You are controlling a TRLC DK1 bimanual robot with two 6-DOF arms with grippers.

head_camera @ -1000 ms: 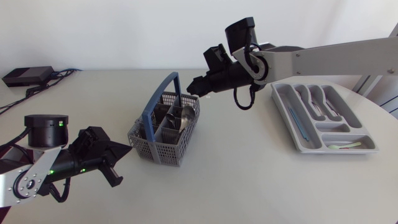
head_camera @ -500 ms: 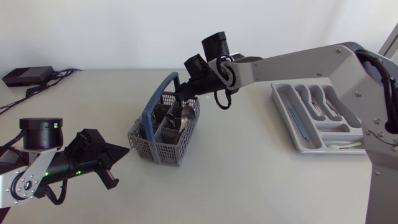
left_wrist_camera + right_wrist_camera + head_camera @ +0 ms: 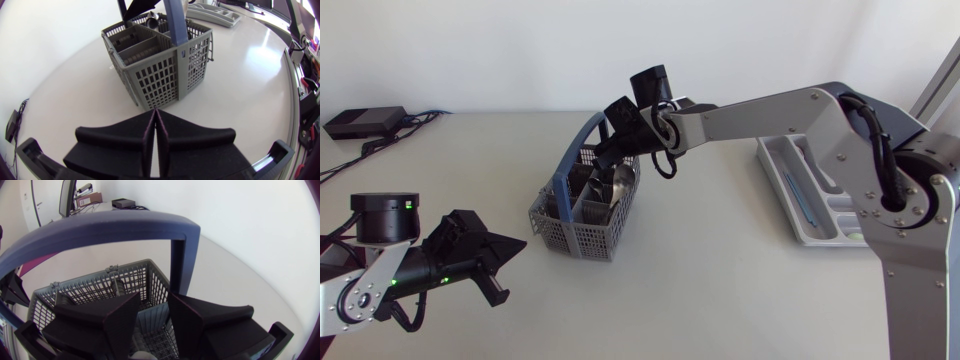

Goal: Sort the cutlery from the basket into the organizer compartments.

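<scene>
The grey cutlery basket point(image 3: 582, 210) with a blue arched handle point(image 3: 577, 155) stands mid-table; metal cutlery point(image 3: 610, 186) stands in its far compartments. My right gripper point(image 3: 607, 152) hangs over the basket's far end beside the handle. In the right wrist view the right gripper point(image 3: 152, 317) is open, its fingers just above the basket point(image 3: 100, 287), with the handle point(image 3: 115, 227) arching ahead. My left gripper point(image 3: 505, 252) is shut and empty, held above the table to the left of the basket point(image 3: 160, 65). The grey organizer point(image 3: 810, 233) lies at the right, partly hidden by my right arm.
A black box point(image 3: 360, 122) with cables sits at the table's far left corner. The organizer point(image 3: 215, 12) holds several pieces of cutlery. Bare tabletop lies between basket and organizer and along the front edge.
My right arm swung left and down, bringing its gripper from beside the basket's far right corner to over its far end by the handle. The left arm barely shifted.
</scene>
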